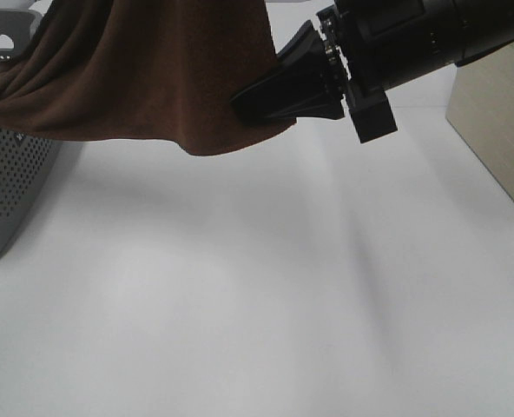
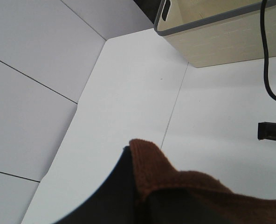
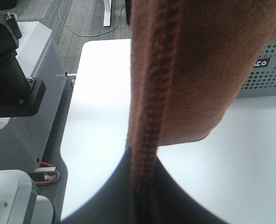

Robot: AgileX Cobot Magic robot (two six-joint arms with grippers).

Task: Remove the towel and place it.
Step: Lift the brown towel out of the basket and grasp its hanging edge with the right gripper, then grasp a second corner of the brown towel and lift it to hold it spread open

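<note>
The dark brown towel (image 1: 153, 69) hangs lifted in the exterior high view, its left part hanging in the air in front of the grey perforated basket (image 1: 5, 182). My right gripper (image 1: 240, 100) is shut on the towel's right edge, well above the table. The right wrist view shows the towel's hemmed edge (image 3: 149, 93) running down between the right gripper's (image 3: 142, 186) black fingers. In the left wrist view my left gripper (image 2: 140, 191) is shut on a fold of the towel (image 2: 161, 172). The left gripper is out of the exterior view. No white tag shows.
The white table (image 1: 240, 295) spreads below the towel. A beige bin (image 1: 500, 130) stands at the right edge and also shows in the left wrist view (image 2: 208, 32), with a black cable (image 2: 266, 60) beside it. The basket also shows in the right wrist view (image 3: 264, 70).
</note>
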